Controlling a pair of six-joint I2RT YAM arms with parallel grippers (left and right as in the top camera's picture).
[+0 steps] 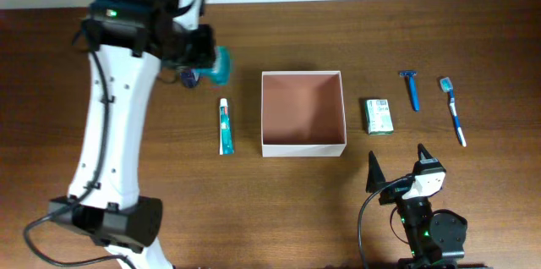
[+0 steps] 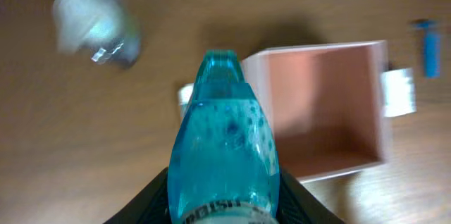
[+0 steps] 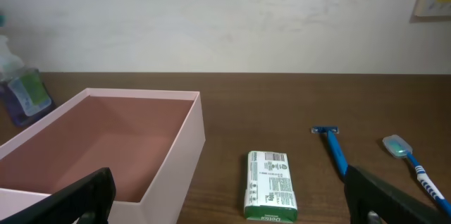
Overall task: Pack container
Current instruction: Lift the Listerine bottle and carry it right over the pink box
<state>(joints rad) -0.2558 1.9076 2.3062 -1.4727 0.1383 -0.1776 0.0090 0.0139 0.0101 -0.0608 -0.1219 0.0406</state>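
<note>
- Grip: left gripper (image 2: pixel 224 206) pinches the blue bottle (image 2: pixel 224 139) across its body; hold that squeeze steady.
- Container (image 2: pixel 338 170) sits ahead and right of this gripper, open and empty.
- Carry the bottle above the near wall before lowering, clearing the toothpaste (image 1: pixel 225 127) underneath.
- Right gripper (image 1: pixel 397 155) is spread wide, well apart.

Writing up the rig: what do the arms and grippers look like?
Left arm: long white link, black joints, a black cable along it, a green light up top. Right arm: black with a white wrist block and looping black cable; the right gripper has pointed black fingers.
</note>
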